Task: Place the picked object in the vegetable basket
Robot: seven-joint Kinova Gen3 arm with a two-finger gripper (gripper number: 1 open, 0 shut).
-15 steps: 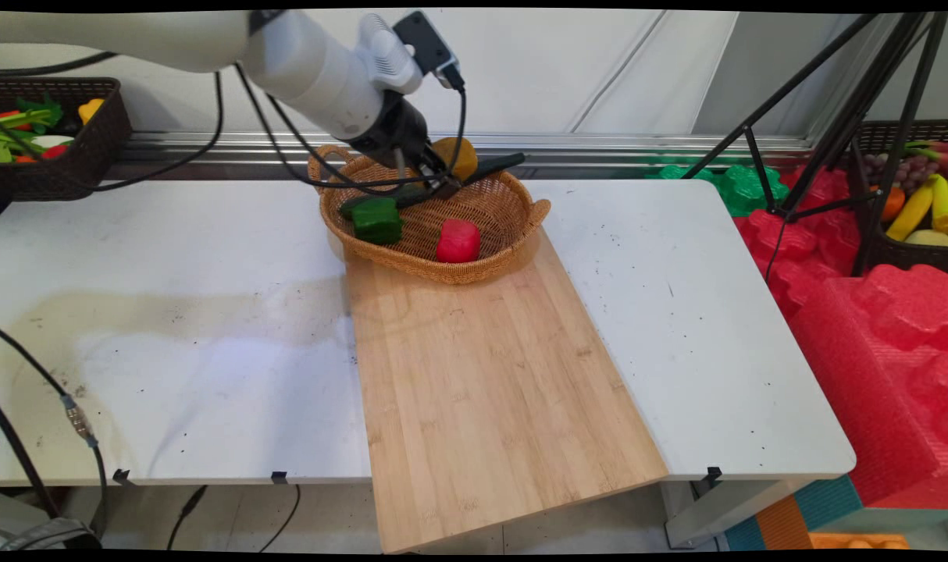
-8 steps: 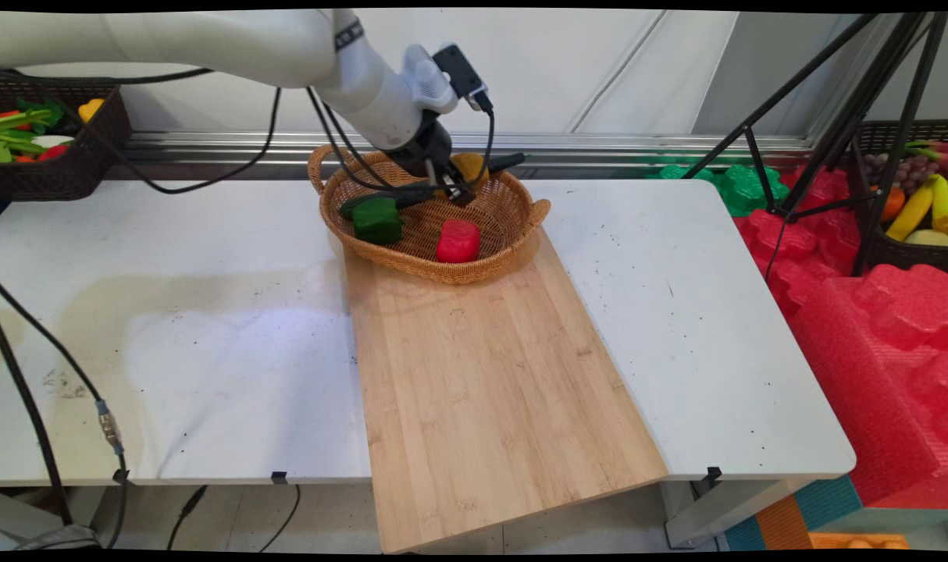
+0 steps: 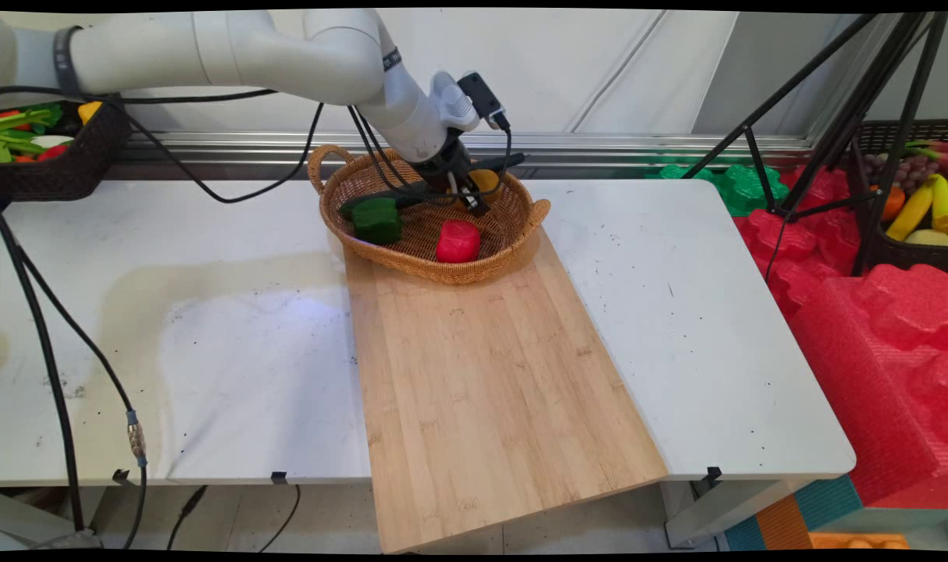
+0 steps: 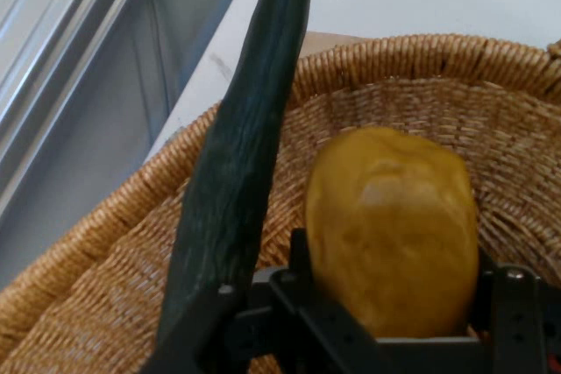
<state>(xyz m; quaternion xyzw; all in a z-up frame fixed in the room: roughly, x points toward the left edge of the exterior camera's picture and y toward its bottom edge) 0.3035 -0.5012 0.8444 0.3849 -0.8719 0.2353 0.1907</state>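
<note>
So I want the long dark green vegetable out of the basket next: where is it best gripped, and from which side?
Probably at mid-length, across its narrow width, coming from above. The dark green vegetable lies slanted, its far end propped over the basket rim, so the middle stands fairly clear. The yellow fruit, now between the gripper fingers, sits right beside it.

A white table (image 3: 716, 312) stands before a pale wall (image 3: 599, 70), red foam mats (image 3: 872, 328) at its side.

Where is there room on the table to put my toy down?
The wooden board is bare below the basket. The white table is free on both sides of it. The basket is crowded.
</note>
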